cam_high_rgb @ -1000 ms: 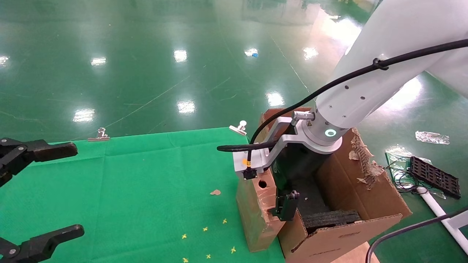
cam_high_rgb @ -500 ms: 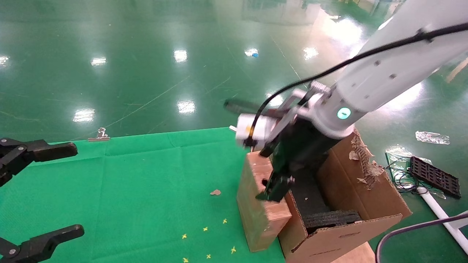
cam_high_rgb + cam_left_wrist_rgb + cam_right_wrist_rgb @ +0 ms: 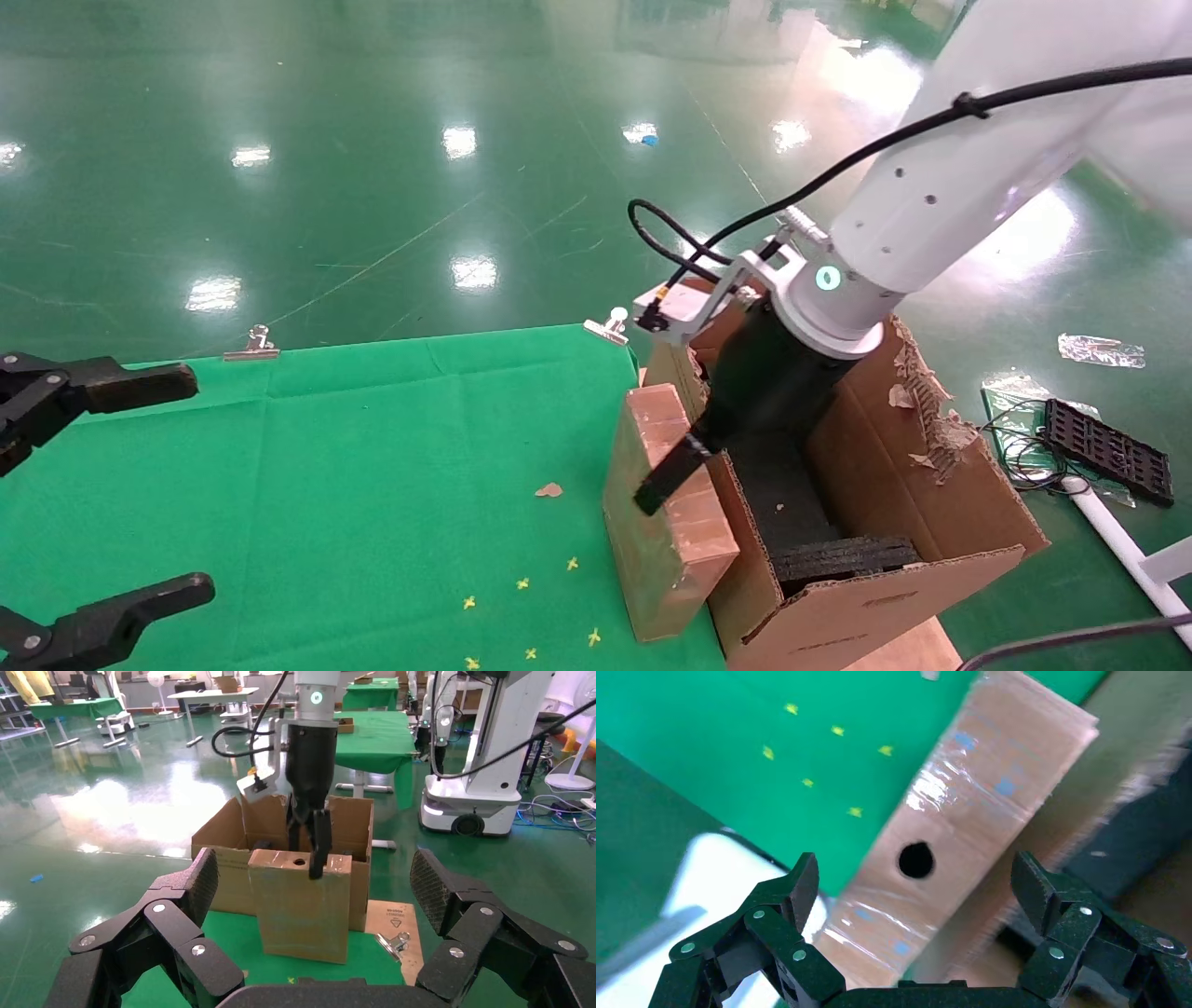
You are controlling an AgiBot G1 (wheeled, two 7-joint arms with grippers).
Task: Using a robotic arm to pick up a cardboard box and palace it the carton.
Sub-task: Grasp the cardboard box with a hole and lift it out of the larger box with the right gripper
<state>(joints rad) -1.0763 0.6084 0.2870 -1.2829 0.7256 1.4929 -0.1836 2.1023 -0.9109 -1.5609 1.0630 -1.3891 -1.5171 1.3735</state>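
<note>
**Align the gripper over the box before closing**

The box point(image 3: 666, 508) stands on edge at the table's point(image 3: 354, 447) 3 o'clock edge, touching the carton point(image 3: 931, 503). The right gripper point(image 3: 675, 466) hangs just above its top face. Centre the narrow face with the hole between the fingers point(image 3: 775, 906), then descend squarely.

Right fingers stand wide apart, holding nothing. Left gripper point(image 3: 102, 494) is parked at 9 o'clock, fingers apart.

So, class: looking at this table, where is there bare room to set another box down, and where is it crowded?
The green cloth is bare between the idle left hand and the cardboard box; only a brown scrap and yellow marks lie there. It is crowded at the table's right edge: the open right hand hangs over the box, which stands upright against the carton.
</note>
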